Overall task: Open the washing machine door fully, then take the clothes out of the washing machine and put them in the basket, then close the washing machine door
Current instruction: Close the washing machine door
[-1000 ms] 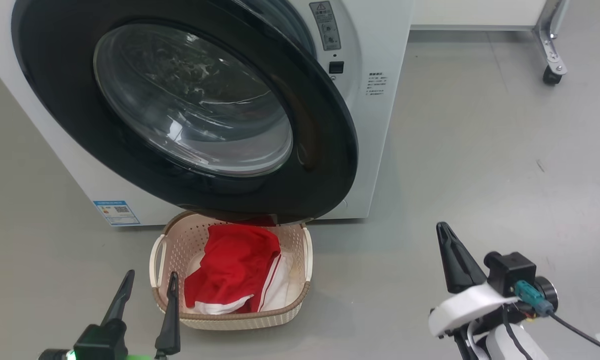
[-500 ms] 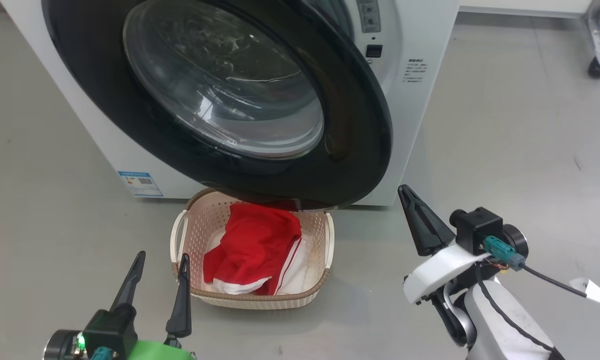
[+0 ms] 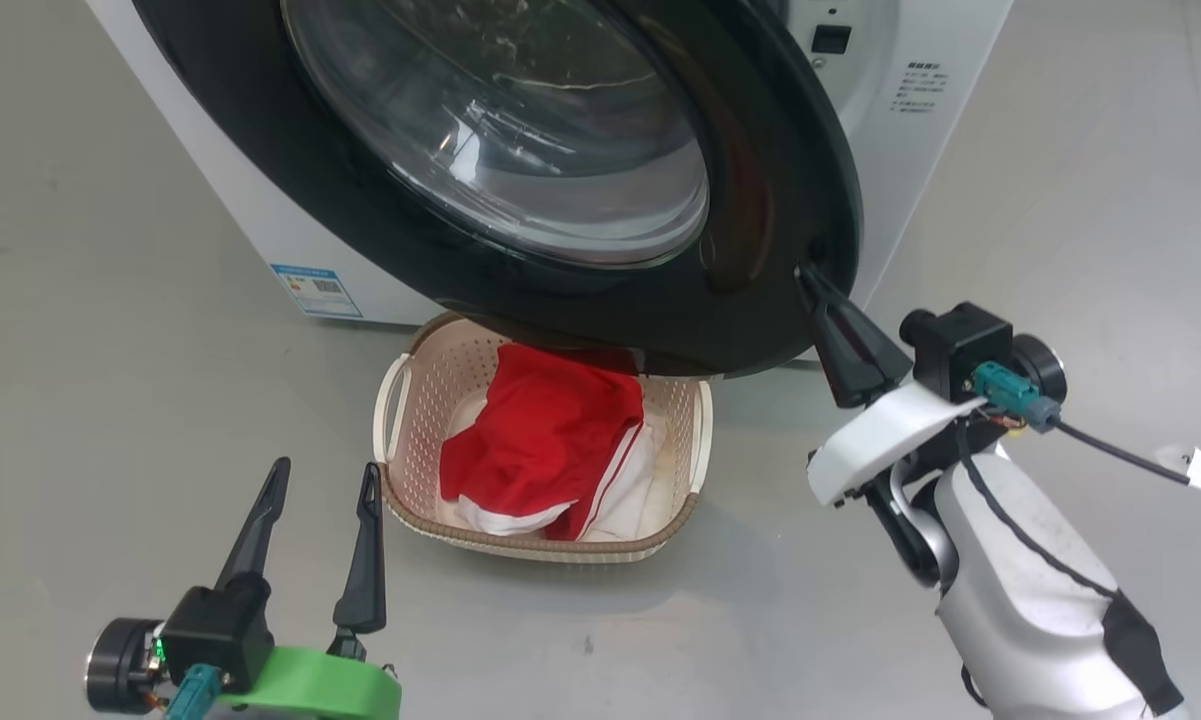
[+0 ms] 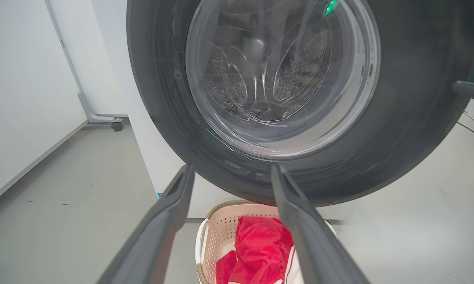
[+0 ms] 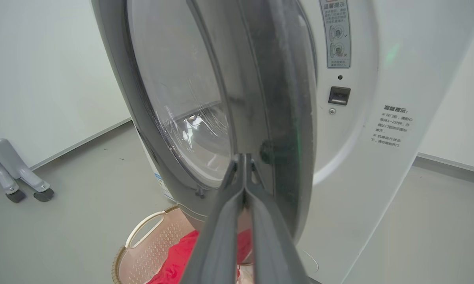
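grey floor (image 3: 110, 420), door (image 3: 770, 200) above basket (image 3: 520, 547)

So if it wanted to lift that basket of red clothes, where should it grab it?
Probably the loop handle on the side of the basket nearest the left gripper: it stands off the wall, so one finger can slip through. Come from above on that side, since the washing machine door overhangs the back rim.

Bright even light, glare on door (image 3: 520, 150)
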### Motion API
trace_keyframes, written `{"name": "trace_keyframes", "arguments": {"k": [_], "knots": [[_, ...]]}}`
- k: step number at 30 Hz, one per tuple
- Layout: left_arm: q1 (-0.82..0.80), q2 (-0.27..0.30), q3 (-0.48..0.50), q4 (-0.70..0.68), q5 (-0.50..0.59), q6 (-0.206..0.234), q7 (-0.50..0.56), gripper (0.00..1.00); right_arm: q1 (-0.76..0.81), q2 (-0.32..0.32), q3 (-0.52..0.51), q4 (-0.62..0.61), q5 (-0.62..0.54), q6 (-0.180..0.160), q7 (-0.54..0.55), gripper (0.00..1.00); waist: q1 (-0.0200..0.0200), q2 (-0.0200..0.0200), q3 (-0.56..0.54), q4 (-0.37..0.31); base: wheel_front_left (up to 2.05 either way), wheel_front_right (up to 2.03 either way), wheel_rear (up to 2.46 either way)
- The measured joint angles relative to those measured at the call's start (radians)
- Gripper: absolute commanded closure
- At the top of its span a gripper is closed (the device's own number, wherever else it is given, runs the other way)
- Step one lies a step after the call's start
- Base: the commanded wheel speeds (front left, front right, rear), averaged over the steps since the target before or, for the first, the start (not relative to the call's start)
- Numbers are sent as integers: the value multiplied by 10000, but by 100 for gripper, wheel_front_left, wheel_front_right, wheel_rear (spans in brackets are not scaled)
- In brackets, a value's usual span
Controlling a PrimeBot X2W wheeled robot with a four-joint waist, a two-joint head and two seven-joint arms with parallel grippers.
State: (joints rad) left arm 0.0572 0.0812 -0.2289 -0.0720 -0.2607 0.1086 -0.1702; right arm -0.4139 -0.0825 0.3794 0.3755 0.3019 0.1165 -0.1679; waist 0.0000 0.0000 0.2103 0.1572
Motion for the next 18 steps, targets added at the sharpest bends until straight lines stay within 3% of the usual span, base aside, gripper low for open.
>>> {"name": "trace_keyframes", "arguments": {"k": [18], "knots": [[-913,-98,-98,194,0,-2,-265,0,-1754,-165,-50,639,54,73,-36,100,0,0,1040,274,0,0,0]]}}
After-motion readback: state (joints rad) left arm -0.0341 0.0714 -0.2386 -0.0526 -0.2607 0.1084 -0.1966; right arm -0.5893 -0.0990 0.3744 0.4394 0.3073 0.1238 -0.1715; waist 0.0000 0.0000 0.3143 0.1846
